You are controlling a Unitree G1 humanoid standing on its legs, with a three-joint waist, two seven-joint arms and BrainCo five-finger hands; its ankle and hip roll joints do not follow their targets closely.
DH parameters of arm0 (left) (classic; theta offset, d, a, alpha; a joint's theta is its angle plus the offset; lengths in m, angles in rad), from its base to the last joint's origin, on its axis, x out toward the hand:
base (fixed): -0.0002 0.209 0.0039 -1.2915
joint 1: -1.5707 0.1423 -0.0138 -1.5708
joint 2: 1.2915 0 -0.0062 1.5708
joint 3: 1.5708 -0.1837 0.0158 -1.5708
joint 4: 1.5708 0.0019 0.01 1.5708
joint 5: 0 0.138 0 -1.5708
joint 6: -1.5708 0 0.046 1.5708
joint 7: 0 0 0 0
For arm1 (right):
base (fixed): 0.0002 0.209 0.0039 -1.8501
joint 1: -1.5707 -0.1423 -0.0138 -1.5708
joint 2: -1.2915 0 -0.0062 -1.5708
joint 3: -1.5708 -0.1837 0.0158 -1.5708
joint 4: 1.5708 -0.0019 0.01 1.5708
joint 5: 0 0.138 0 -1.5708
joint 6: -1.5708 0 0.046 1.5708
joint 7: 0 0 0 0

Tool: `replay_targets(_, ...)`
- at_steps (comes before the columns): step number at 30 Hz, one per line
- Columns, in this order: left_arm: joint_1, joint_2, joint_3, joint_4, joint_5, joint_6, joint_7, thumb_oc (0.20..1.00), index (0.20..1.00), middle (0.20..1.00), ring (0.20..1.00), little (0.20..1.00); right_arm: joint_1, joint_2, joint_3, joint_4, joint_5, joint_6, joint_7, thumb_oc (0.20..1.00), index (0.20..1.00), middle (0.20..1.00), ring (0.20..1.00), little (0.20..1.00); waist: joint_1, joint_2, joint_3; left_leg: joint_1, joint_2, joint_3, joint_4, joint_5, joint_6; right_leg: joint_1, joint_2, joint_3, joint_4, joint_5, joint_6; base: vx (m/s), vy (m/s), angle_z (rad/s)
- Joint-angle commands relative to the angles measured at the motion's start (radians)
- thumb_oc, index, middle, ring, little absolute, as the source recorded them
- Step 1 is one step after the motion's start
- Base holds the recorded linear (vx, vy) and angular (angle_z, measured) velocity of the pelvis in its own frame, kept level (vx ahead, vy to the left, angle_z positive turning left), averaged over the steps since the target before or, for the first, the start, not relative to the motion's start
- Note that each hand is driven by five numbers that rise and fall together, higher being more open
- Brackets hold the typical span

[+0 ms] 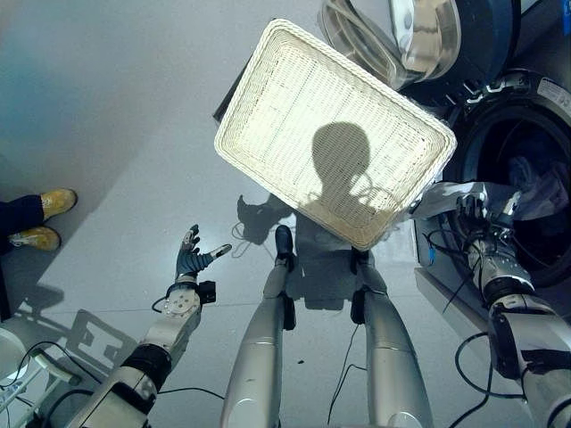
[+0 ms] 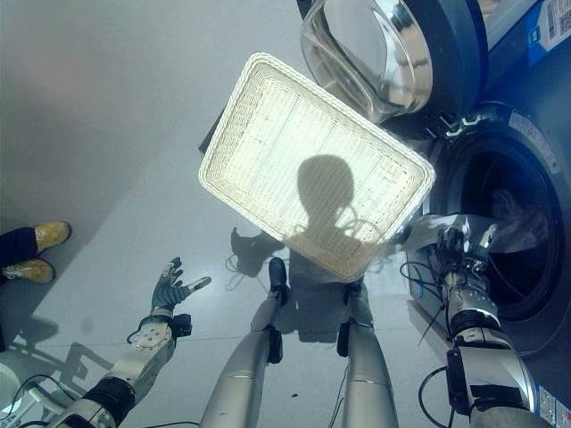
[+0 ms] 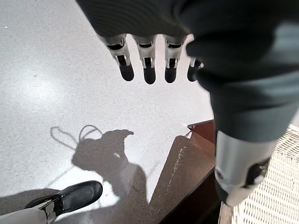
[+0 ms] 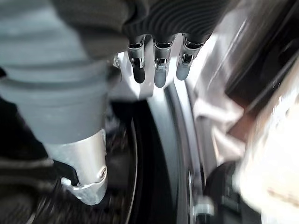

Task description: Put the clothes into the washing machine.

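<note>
While the white wicker basket (image 1: 335,134) lies empty at the centre of the head views, tilted with one corner toward 11 o'clock and one toward 5 o'clock, the clothes (image 1: 535,192) sit inside the washer (image 2: 500,241) at 3 o'clock. They show as a pale bluish-white bundle in the dark round drum opening. The washer's door (image 2: 384,53) stands swung open at 1 o'clock, its clear glass bowl turned toward the camera, just beyond the basket's far right edge.

The right hand (image 1: 473,209) is at the near left rim of the drum opening, at about 4 o'clock, just beside the basket's right corner and close to the clothes. In its wrist view the fingers (image 4: 156,70) hang straight and relaxed over the grey door seal, with pale cloth beside them; they are curled round nothing, so the hand is open and empty.

The left hand (image 1: 192,259) is out over the bare grey floor (image 1: 107,116) at 8 o'clock, well apart from the basket and the washer. Its fingers (image 3: 149,70) are spread and straight and its thumb stands apart, holding nothing.

A person's two tan shoes (image 1: 45,218) stand on the floor at 9 o'clock, at the edge of the view, well apart from the left hand.
</note>
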Motion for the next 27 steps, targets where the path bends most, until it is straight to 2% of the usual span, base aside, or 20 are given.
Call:
replay_targets(1, -0.001, -0.022, 0.03, 0.032, -0.017, -0.012, 0.0, 1.0, 1.0, 1.0, 1.0, 1.0, 0.047, -0.041, -0.015, 0.004, -0.003, -0.092, 0.003, 1.0, 1.0, 1.0, 1.0, 1.0, 0.0, 0.051, -0.008, 0.013, -0.069, 0.013, 0.013, -0.07, -0.011, 0.024, 0.063, -0.039, 0.062, -0.088, 0.042, -0.03, 0.068, 0.03)
replay_targets(4, -0.003, -0.028, 0.042, 0.051, -0.012, -0.011, -0.006, 1.0, 1.0, 1.0, 1.0, 1.0, 0.062, -0.031, -0.013, 0.011, -0.013, -0.098, -0.004, 1.0, 1.0, 1.0, 1.0, 1.0, -0.005, 0.043, -0.008, 0.02, -0.072, 0.017, 0.02, -0.072, -0.005, 0.034, 0.06, -0.038, 0.043, -0.068, 0.046, -0.04, 0.068, 0.01)
replay_targets(7, -0.007, -0.032, 0.059, 0.077, -0.001, -0.003, -0.015, 1.0, 1.0, 1.0, 1.0, 1.0, 0.07, -0.025, -0.002, 0.034, -0.102, -0.103, -0.035, 1.0, 1.0, 1.0, 1.0, 1.0, -0.01, 0.032, -0.008, 0.049, -0.077, 0.027, 0.031, -0.092, 0.002, 0.068, 0.051, -0.036, 0.017, -0.058, 0.055, -0.04, 0.092, 0.0)
replay_targets(14, -0.009, -0.039, 0.082, 0.116, 0.004, -0.01, -0.028, 1.0, 1.0, 1.0, 1.0, 1.0, 0.096, -0.005, -0.003, 0.047, -0.151, -0.106, -0.028, 1.0, 1.0, 1.0, 1.0, 1.0, -0.017, 0.017, -0.008, 0.065, -0.081, 0.044, 0.057, -0.109, 0.012, 0.092, 0.042, -0.034, -0.002, -0.039, 0.062, -0.01, 0.079, -0.03)
replay_targets(17, -0.017, -0.037, 0.091, 0.126, 0.004, -0.002, -0.035, 1.0, 1.0, 1.0, 1.0, 1.0, 0.096, -0.02, 0.019, 0.091, -0.373, -0.043, -0.083, 1.0, 1.0, 1.0, 1.0, 1.0, -0.017, 0.015, -0.008, 0.074, -0.085, 0.052, 0.057, -0.113, 0.02, 0.1, 0.036, -0.032, -0.01, -0.029, 0.068, -0.01, 0.076, 0.0)
replay_targets(18, -0.018, -0.037, 0.092, 0.126, 0.011, 0.004, -0.037, 1.0, 1.0, 1.0, 1.0, 1.0, 0.091, -0.027, 0.047, 0.108, -0.489, -0.017, -0.092, 1.0, 1.0, 1.0, 1.0, 1.0, -0.015, 0.015, -0.008, 0.08, -0.087, 0.055, 0.059, -0.121, 0.023, 0.105, 0.033, -0.031, -0.011, -0.033, 0.071, 0.0, 0.067, 0.01)
replay_targets(20, -0.021, -0.035, 0.096, 0.134, 0.01, 0.007, -0.047, 1.0, 1.0, 1.0, 1.0, 1.0, 0.087, -0.03, 0.078, 0.122, -0.595, 0.006, -0.1, 1.0, 1.0, 1.0, 1.0, 1.0, -0.013, 0.013, -0.008, 0.08, -0.088, 0.06, 0.063, -0.126, 0.024, 0.104, 0.028, -0.032, -0.015, -0.029, 0.073, 0.0, 0.056, 0.03)
replay_targets(24, -0.018, -0.043, 0.099, 0.147, 0.019, 0.005, -0.059, 1.0, 1.0, 1.0, 1.0, 1.0, 0.094, -0.019, 0.114, 0.136, -0.681, 0.022, -0.08, 1.0, 1.0, 1.0, 1.0, 1.0, -0.01, 0.009, -0.008, 0.083, -0.09, 0.063, 0.062, -0.13, 0.026, 0.108, 0.022, -0.035, -0.033, -0.019, 0.076, 0.0, 0.034, 0.01)
replay_targets(26, -0.01, -0.06, 0.099, 0.157, 0.021, 0.008, -0.076, 1.0, 1.0, 1.0, 1.0, 1.0, 0.107, 0.005, 0.141, 0.139, -0.776, 0.032, -0.067, 1.0, 1.0, 1.0, 1.0, 1.0, -0.009, 0.003, -0.008, 0.098, -0.094, 0.067, 0.062, -0.139, 0.025, 0.126, 0.016, -0.039, -0.058, -0.009, 0.079, -0.01, 0.088, 0.02)
replay_targets(27, -0.003, -0.069, 0.101, 0.157, 0.019, 0.011, -0.085, 1.0, 1.0, 1.0, 1.0, 1.0, 0.115, 0.02, 0.157, 0.131, -0.804, 0.019, -0.067, 1.0, 1.0, 1.0, 1.0, 1.0, -0.009, 0.0, -0.008, 0.106, -0.096, 0.07, 0.064, -0.143, 0.025, 0.134, 0.014, -0.04, -0.067, -0.005, 0.08, -0.01, 0.105, 0.0)
